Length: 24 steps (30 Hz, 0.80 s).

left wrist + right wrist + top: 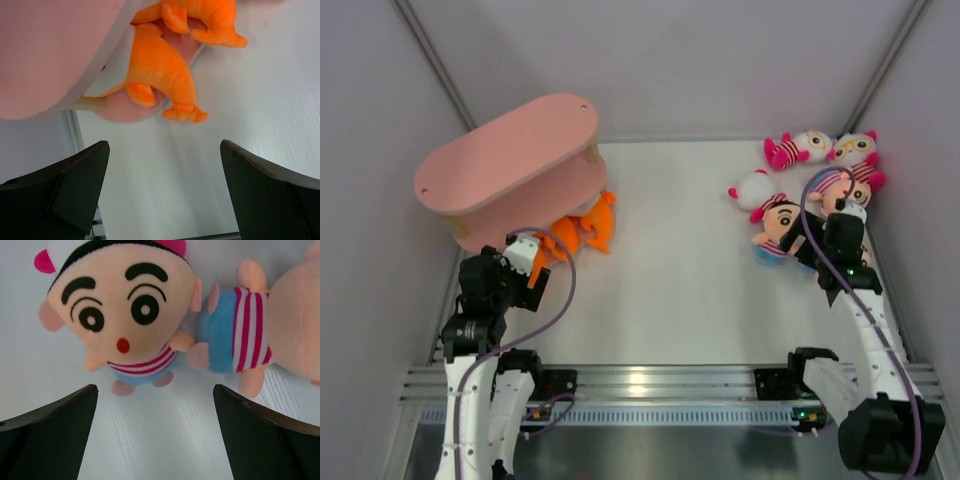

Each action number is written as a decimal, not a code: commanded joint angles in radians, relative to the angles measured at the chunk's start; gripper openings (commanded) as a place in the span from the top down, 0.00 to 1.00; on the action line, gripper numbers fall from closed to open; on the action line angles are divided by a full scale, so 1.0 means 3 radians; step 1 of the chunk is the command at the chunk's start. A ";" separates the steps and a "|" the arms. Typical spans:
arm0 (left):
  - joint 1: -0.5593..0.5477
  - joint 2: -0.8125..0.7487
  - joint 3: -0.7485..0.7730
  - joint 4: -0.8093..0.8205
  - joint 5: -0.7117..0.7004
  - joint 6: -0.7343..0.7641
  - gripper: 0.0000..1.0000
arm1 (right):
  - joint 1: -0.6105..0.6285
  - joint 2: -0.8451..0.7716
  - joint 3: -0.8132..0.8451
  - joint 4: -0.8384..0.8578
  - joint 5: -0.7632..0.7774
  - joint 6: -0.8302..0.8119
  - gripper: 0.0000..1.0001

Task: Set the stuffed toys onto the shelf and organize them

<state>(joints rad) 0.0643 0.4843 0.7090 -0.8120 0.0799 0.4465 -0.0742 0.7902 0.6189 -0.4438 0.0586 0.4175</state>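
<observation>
The pink shelf (510,160) stands at the back left; in the left wrist view its top board (45,55) fills the upper left. The stuffed toys lie in a cluster at the back right: white pink-eared ones (802,148) (855,150) (752,190) and striped-shirt boys (778,225) (845,190). My right gripper (820,238) (155,387) is open just short of a face-up boy doll (120,300), with a second boy's body (240,330) to its right. My left gripper (533,262) (164,145) is open and holds nothing, raised in front of the shelf.
Orange plush animals (585,230) (160,70) lie on the shelf's lowest board and hang over its edge. Grey walls close in the white table (680,260) on the left, right and back. A metal rail (650,380) runs along the near edge.
</observation>
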 commanded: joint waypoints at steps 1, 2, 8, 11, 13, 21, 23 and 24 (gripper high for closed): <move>0.0021 0.0225 0.0035 0.0068 0.0163 -0.0046 0.02 | 0.0038 0.0438 0.0437 -0.0019 -0.0057 -0.0205 0.01; 0.0016 0.0272 0.0075 0.0073 0.0153 -0.0082 0.02 | 0.0033 0.0611 0.0463 0.0083 -0.0052 -0.0216 0.01; 0.0021 0.0405 0.0071 0.0073 0.0270 -0.0031 0.02 | 0.0038 0.1001 0.0330 0.0681 -0.0291 0.0070 0.15; 0.0021 0.0431 0.0025 0.0073 0.0235 -0.0031 0.02 | 0.0109 0.0961 0.0116 0.1064 -0.0293 0.0132 0.17; 0.0016 0.0467 -0.0001 0.0073 0.0230 -0.0021 0.02 | 0.0186 0.0991 -0.0012 0.1335 -0.0216 0.0066 0.17; 0.0016 0.0615 0.0142 -0.0131 0.0546 0.0188 0.02 | 0.0191 0.1824 0.0228 0.1633 -0.0660 -0.0067 0.32; 0.0016 0.0686 0.0372 -0.0442 0.0888 0.0357 0.02 | 0.0191 0.1855 0.0202 0.1689 -0.0701 -0.0067 0.58; 0.0011 0.0707 0.0453 -0.0539 0.0965 0.0388 0.02 | 0.0191 0.1850 0.0192 0.1684 -0.0712 -0.0072 0.66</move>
<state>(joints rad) 0.0643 0.6842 0.7486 -0.8913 0.2363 0.4999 -0.0269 1.3365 0.6624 0.0154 -0.1047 0.4099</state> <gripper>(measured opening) 0.982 0.423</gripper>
